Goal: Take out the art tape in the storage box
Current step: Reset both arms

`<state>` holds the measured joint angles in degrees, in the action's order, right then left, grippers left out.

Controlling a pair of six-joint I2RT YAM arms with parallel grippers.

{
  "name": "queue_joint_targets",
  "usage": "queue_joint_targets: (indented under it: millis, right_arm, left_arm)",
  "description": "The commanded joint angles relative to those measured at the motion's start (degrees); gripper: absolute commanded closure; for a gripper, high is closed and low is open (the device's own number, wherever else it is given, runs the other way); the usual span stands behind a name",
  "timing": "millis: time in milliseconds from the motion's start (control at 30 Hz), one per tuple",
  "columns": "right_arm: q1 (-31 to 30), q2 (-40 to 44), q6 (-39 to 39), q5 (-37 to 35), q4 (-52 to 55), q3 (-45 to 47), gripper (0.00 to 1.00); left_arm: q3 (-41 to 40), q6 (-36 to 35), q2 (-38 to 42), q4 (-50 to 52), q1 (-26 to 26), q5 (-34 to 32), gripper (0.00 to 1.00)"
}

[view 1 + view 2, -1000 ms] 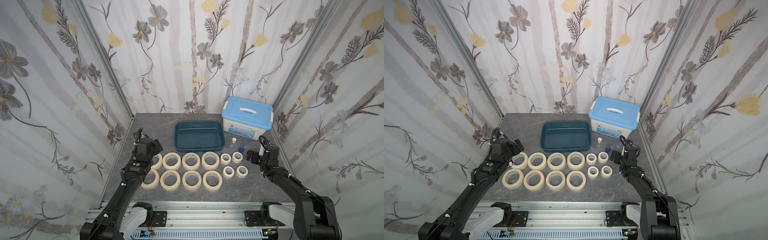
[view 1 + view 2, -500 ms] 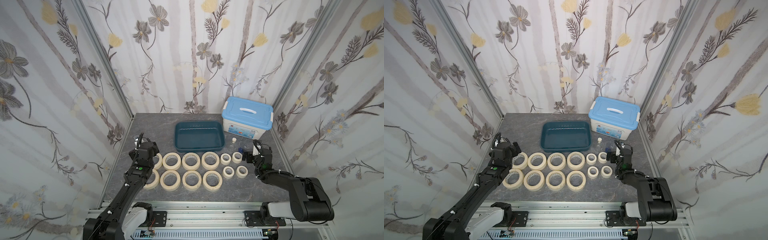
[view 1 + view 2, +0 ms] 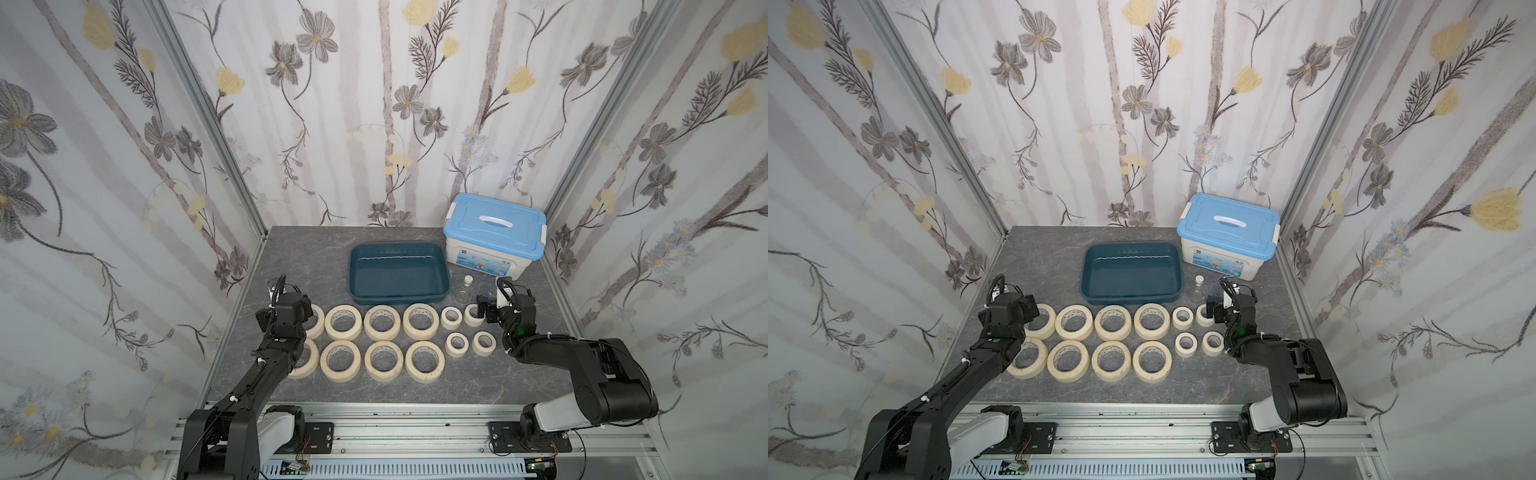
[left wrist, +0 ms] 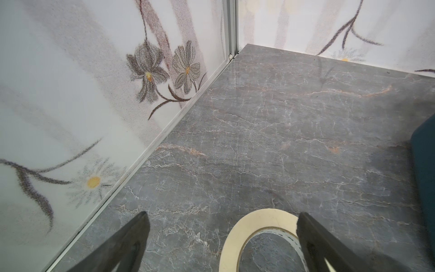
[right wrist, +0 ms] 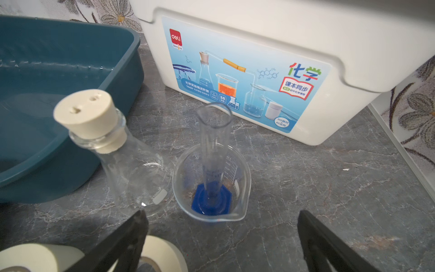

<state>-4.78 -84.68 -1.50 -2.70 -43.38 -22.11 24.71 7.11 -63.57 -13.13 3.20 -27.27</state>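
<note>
The ring-shaped cream-beige masking tape rolls (image 3: 382, 322) have pale printed inner cores and lie on a dark grey marbled tabletop (image 3: 316, 249) veined in white with faint orange streaks. The shallow rectangular plastic storage tray (image 3: 399, 297) is dark teal, and the white plastic tub (image 3: 478, 262) carries a light-blue lid (image 3: 494, 226) with a white handle and a blue label with red, green and orange print. The white wall panels (image 3: 124, 208) bear grey and yellow flowers on grey-brown stems, and both arms (image 3: 266, 365) are black
</note>
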Motion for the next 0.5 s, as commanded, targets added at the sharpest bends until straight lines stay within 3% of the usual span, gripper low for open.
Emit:
queue_joint_targets:
  millis: [0,167,467]
  right_arm:
    - [-0.15,-0.04,-0.44,-0.82,-1.46,-0.30,0.00]
    - [-0.23,-0.05,-0.48,-0.97,-1.52,-0.30,0.00]
    - [-0.37,-0.13,-0.52,-1.17,-1.38,-0.39,0.00]
  left_arm:
    - [-1.87,-3.51,-1.98,-10.74,-0.38,3.79,0.00]
    - [-4.34,-4.84,-8.01,-20.53,-0.39,11.51,0.00]
    - [-7.55,-7.84,-11.34,-32.85,-0.32,14.81,0.00]
